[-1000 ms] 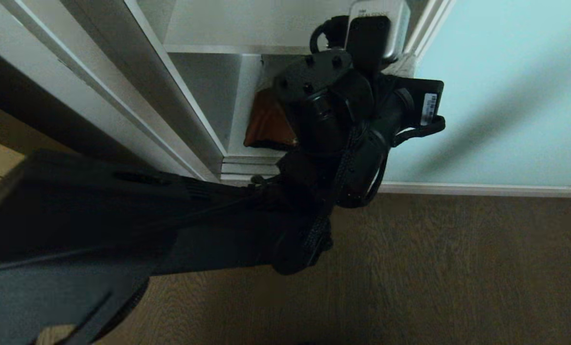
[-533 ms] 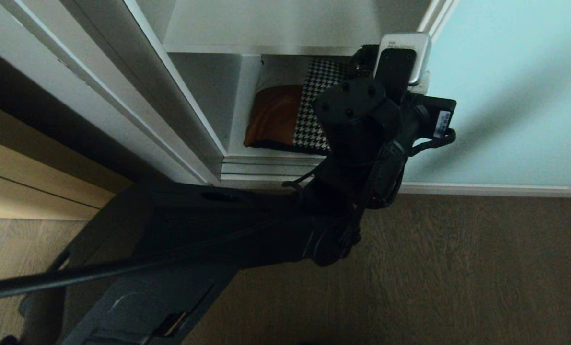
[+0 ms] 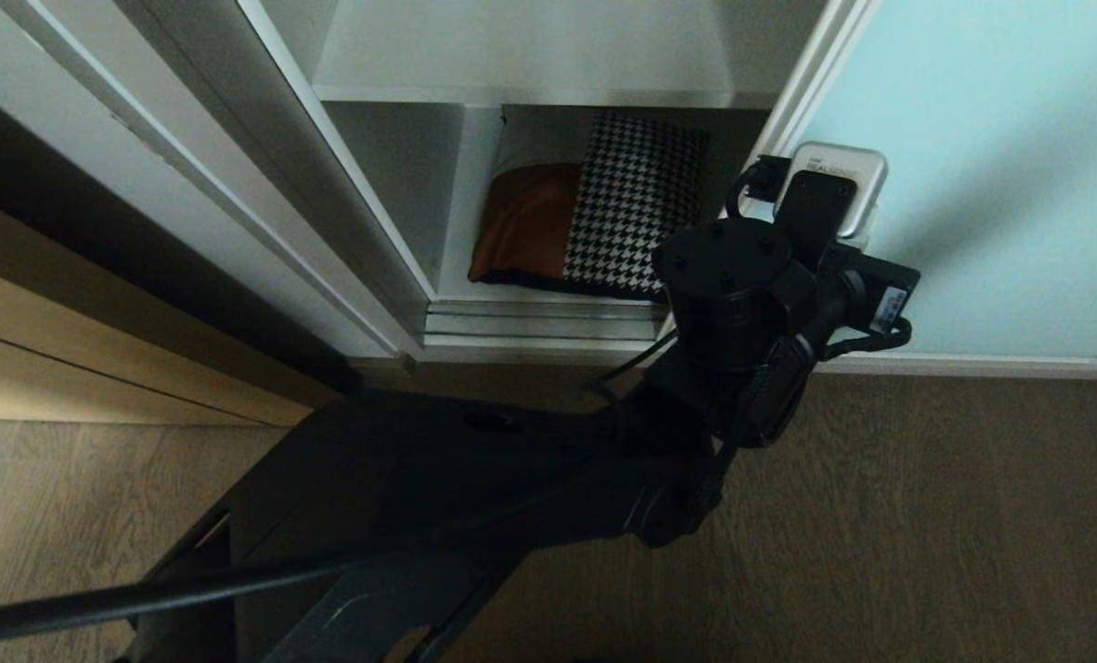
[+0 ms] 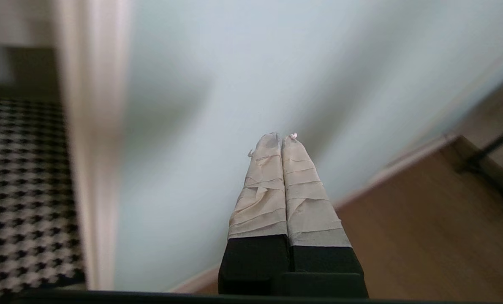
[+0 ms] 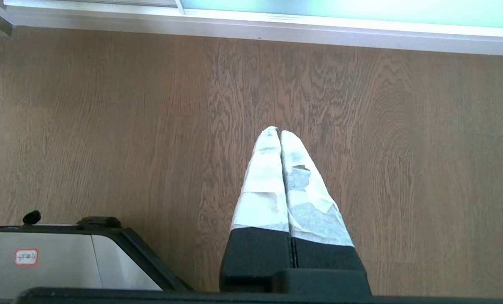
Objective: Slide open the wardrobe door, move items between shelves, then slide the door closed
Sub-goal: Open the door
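The left pincer (image 4: pixel 281 143) is pressed shut on nothing, its tips near the aqua sliding wardrobe door (image 4: pixel 234 84). Left of the door's frame in that view, the houndstooth cushion (image 3: pixel 594 221) lies on the lower shelf (image 3: pixel 548 302). The right pincer (image 5: pixel 280 137), also closed and empty, hangs over the wood floor (image 5: pixel 107 126).

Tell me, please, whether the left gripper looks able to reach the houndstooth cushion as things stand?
Probably yes: the left gripper, shut and empty, faces the sliding door beside the opening, and nothing blocks the cushion on the bottom shelf.
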